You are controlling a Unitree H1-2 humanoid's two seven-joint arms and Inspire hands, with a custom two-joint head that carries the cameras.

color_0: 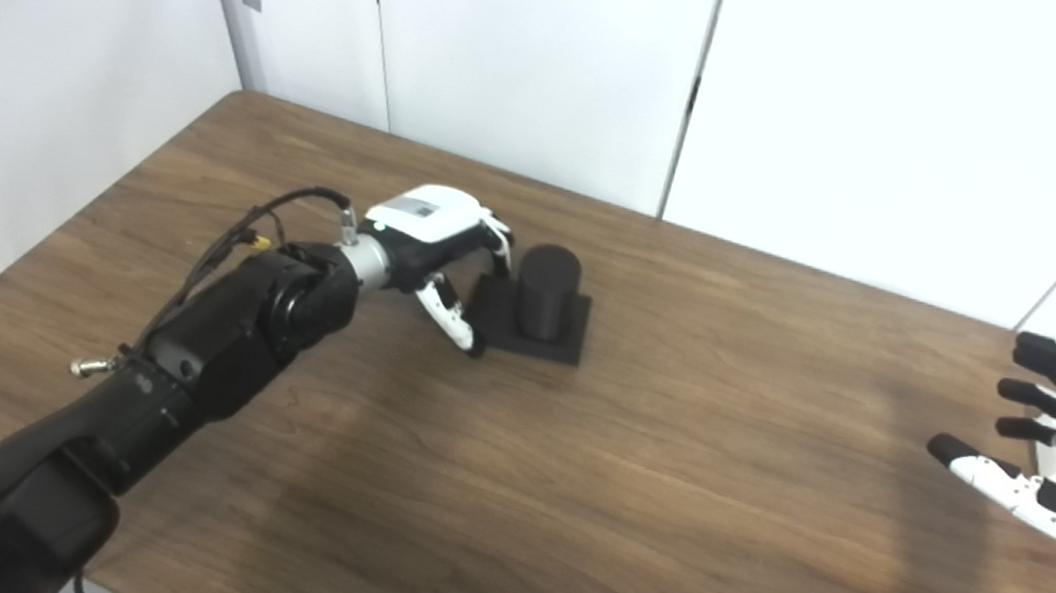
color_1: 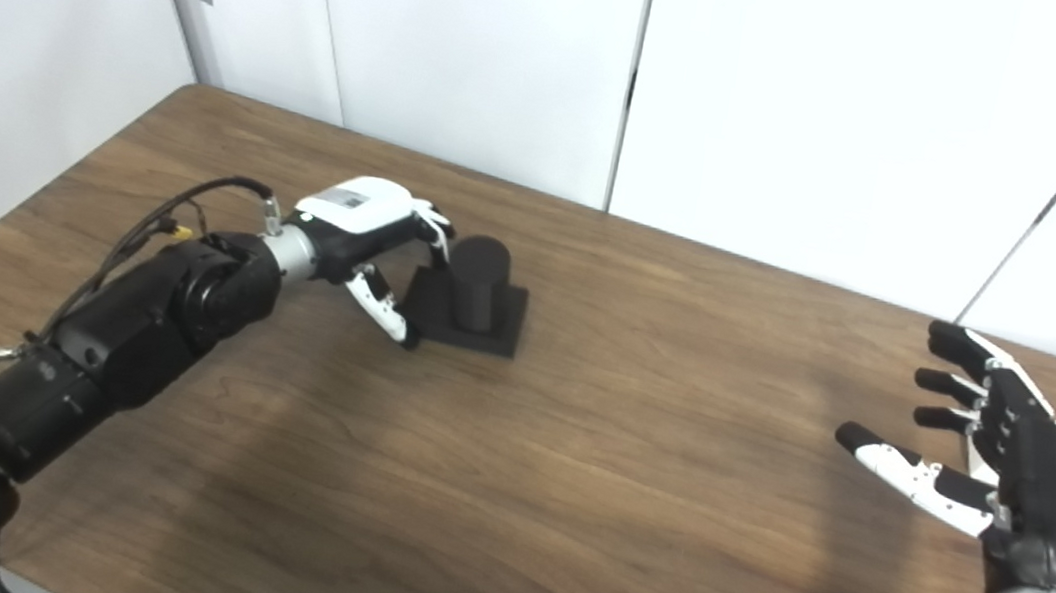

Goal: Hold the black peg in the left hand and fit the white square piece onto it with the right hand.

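The black peg [color_0: 547, 291] is a short upright cylinder on a flat black square base [color_0: 563, 341], standing on the wooden table [color_0: 667, 475] left of centre. My left hand [color_0: 434, 245] is just left of the peg, fingers apart, reaching around its left side; its thumb [color_0: 455, 320] rests at the base's near left corner. I cannot tell if the fingers touch the peg. My right hand [color_1: 1001, 465] hovers open and empty at the far right, fingers spread. The white square piece shows partly behind that hand's fingers in either view.
White wall panels [color_0: 539, 46] stand right behind the table's far edge. The table's left edge runs diagonally past my left arm [color_0: 209, 348].
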